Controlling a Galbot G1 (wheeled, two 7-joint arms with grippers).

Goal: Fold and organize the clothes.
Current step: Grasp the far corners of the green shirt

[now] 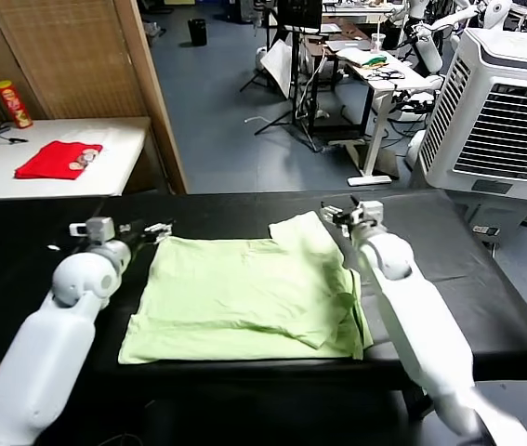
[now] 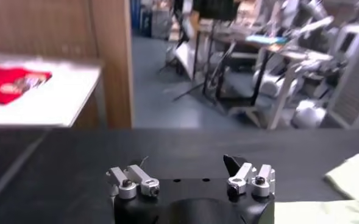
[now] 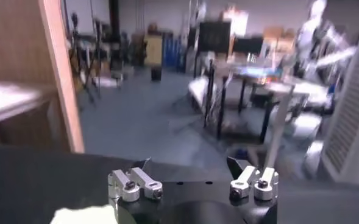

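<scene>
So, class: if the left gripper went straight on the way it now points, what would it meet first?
The left gripper, open and empty, points over the bare black table toward its far edge. Nothing stands in that line; the green T-shirt lies off to its side. Depth beyond the edge is unclear.

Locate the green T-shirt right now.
In the head view, the T-shirt lies partly folded mid-table on the black table, between the open left hand and right hand.
</scene>
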